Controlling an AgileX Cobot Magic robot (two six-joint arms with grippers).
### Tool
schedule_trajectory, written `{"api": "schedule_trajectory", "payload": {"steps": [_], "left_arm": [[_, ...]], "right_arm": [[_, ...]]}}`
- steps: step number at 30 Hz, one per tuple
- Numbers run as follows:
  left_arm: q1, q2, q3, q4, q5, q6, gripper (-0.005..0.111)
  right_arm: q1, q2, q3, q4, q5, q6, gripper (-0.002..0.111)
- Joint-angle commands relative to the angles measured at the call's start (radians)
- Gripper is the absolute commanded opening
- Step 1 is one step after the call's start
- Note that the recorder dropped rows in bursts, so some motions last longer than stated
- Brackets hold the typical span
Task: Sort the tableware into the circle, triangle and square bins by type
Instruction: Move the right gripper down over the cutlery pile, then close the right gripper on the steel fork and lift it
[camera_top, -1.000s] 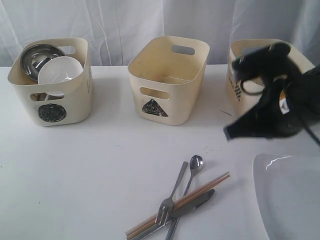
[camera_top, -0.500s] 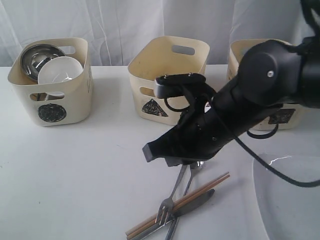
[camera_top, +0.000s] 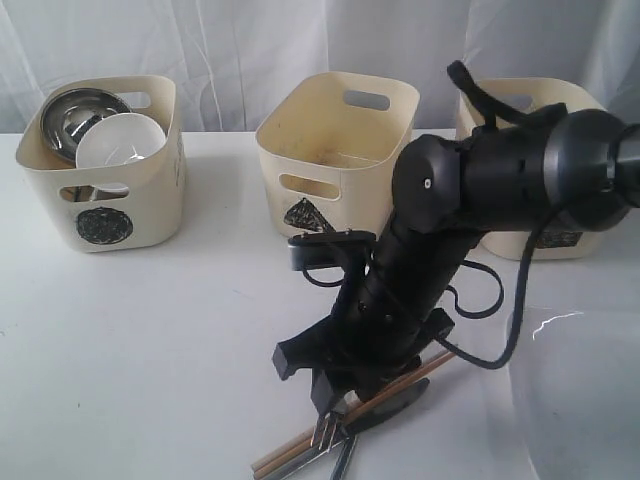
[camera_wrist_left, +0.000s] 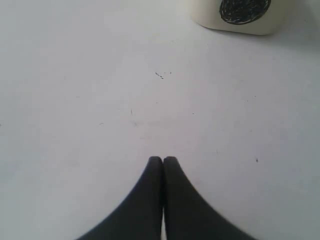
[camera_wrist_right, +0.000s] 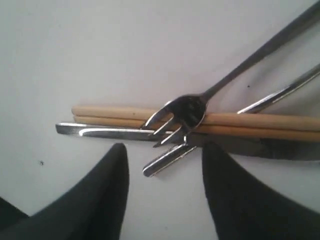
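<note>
Now, outside, my right arm (camera_top: 500, 180) has swung from the cream plastic square-marked bin (camera_top: 510, 95) down to the cutlery pile (camera_top: 330, 445), so picking can start. Left wrist: the left end effector (camera_wrist_left: 163, 160) is pressed together over the bare white desk (camera_wrist_left: 100, 100). The right wrist shows the right end effector (camera_wrist_right: 165, 155) spread, empty, by the shiny steel fork (camera_wrist_right: 187, 112) lying across the wooden chopsticks (camera_wrist_right: 260, 121).

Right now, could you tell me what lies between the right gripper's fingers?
The right wrist view shows the end of the spoon handle on the table between the right gripper's fingers.
</note>
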Motion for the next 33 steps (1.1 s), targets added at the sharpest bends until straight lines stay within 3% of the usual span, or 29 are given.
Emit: {"api": "schedule_trajectory", "payload": {"steps": [1,24,33], "left_arm": [[-0.008,-0.003,0.01,0.004,0.036,-0.004,0.0],[-0.008,-0.003,0.01,0.004,0.036,-0.004,0.0],[-0.008,-0.003,0.01,0.004,0.036,-0.004,0.0]], "right_arm": [[0.0,0.035,-0.01,0.008,-0.088,0.108,0.045],[0.0,0.194,-0.01,0.013,-0.209,0.153,0.044],[0.0,0.25,-0.01,0.013,-0.24,0.151,0.026]]}}
